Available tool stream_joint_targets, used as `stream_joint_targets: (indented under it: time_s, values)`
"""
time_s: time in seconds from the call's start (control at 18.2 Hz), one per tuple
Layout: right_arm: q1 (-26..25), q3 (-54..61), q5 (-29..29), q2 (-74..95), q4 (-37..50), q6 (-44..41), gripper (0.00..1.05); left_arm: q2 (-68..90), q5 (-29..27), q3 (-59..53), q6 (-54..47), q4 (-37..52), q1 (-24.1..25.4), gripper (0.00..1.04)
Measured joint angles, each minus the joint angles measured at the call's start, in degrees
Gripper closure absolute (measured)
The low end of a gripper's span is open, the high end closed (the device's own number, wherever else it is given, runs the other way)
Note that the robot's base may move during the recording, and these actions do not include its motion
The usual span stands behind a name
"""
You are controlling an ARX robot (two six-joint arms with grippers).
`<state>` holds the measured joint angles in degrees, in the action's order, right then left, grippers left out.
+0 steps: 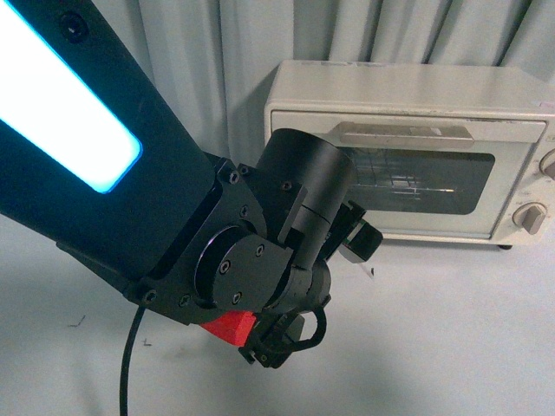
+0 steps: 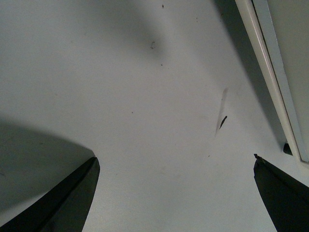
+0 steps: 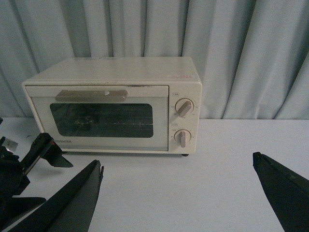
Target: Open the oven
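Matte blk left arm fronts boxy cream oven, door shut.

- This is looking like a staged robot test lab: pale curtains are hanging as a backdrop.
- A bare white counter is carrying a toaster oven.

- The oven is being faced from the robot's body, the left arm crowding the foreground.
- The counter is being looked down on closely from the left wrist.
- The oven's front is being shared by front and right wrist views.
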<state>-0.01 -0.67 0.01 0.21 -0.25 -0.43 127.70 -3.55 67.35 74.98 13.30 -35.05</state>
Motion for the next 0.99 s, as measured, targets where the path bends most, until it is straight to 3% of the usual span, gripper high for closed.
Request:
stream_joint_targets:
  time_s: [0.99]
  values:
    - [0.00, 0.00, 0.00, 0.00, 0.02, 0.00, 0.06, 0.00, 0.00, 0.02, -0.02, -0.02, 0.00, 0.07]
